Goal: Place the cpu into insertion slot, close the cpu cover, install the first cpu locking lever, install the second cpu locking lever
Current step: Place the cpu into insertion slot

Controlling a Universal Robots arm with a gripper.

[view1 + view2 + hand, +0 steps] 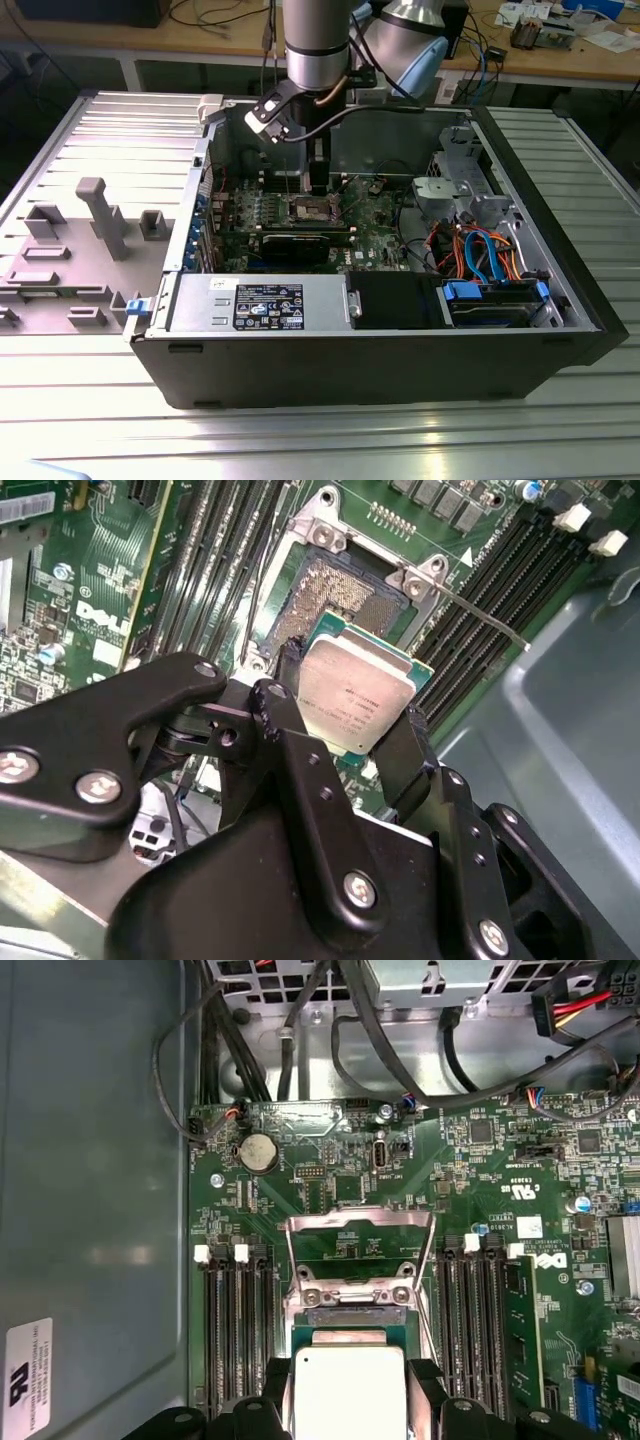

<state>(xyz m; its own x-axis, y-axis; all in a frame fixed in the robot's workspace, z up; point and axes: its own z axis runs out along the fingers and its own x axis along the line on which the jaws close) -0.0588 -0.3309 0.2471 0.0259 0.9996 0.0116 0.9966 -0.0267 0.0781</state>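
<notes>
In both wrist views my gripper (350, 708) (348, 1392) is shut on the cpu (356, 688) (347, 1385), a small square chip with a silver top held by two opposite edges. The chip hangs tilted just above the open insertion slot (335, 592), whose field of pins lies bare. The cpu cover (360, 1219) stands raised on its hinge beyond the slot. A thin locking lever (470, 607) sticks out beside the slot, unlatched. In the exterior view the gripper (318, 183) reaches down into the open computer case over the slot (308, 208).
Memory slots (235, 1320) flank the slot on both sides. The case wall (90, 1210) rises close by. A silver power supply box (260, 300), a blue drive bay (490, 300) and coloured cables (480, 248) fill the case's near side. A grey fixture plate (100, 220) lies outside.
</notes>
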